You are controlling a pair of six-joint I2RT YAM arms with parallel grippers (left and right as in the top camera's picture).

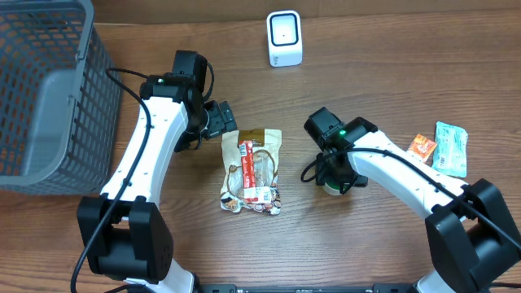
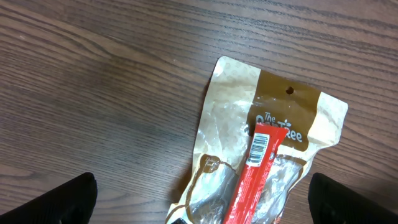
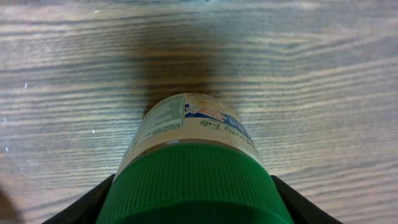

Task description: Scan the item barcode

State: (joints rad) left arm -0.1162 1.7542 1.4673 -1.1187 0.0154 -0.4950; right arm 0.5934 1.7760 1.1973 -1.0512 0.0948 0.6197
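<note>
Your right gripper [image 3: 194,202] clasps the green cap [image 3: 193,174] of the bottle [image 3: 186,124], which stands on the table [image 3: 62,74]; its label is too small to read. Your left gripper [image 1: 224,122] hangs released over a pouch [image 2: 273,118] reading "The … Tree", with a barcoded red stick [image 2: 258,155] on top.

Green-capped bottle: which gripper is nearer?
Right. The right gripper straddles the green-capped bottle, a finger on each side; the left gripper hangs over the snack pouch, well away.

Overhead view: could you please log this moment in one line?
left gripper: open over snack pouch | right gripper: flanking green-capped bottle, grip unclear | scanner: untouched
</note>
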